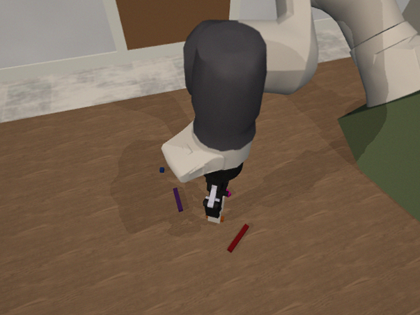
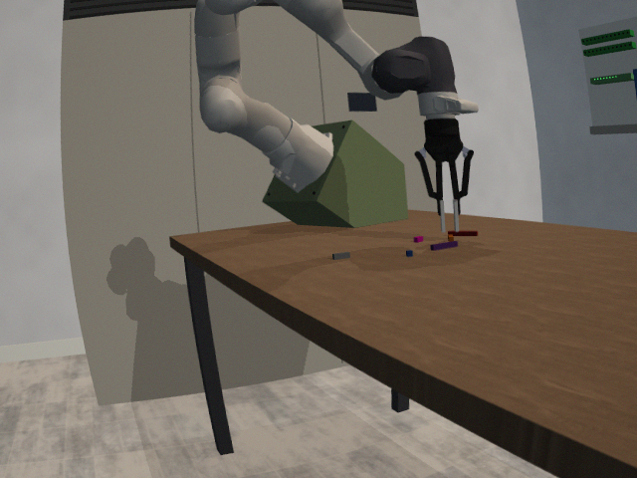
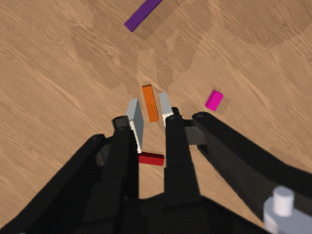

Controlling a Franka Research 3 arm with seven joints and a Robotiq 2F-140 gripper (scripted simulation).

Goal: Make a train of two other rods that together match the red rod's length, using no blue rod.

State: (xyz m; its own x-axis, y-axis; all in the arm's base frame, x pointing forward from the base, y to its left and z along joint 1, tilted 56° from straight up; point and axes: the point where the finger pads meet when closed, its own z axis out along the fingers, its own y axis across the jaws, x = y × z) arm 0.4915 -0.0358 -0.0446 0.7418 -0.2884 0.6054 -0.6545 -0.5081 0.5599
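Note:
The orange rod (image 3: 151, 103) lies flat on the table, and only its two ends show beside the fingers in the top view (image 1: 215, 218). My gripper (image 3: 151, 107) is low over it, with one finger on each long side of the rod. The fingers stand narrowly open, with small gaps to the rod. The red rod (image 1: 238, 238) lies just in front and to the right. The grey rod (image 2: 340, 255) lies apart near the table's far-left side; the arm hides it in the top view.
The purple rod (image 1: 178, 199) lies left of the gripper, the magenta rod (image 1: 228, 193) just behind it, and the small blue rod (image 1: 162, 169) farther back left. The green robot base (image 1: 393, 144) stands at the right.

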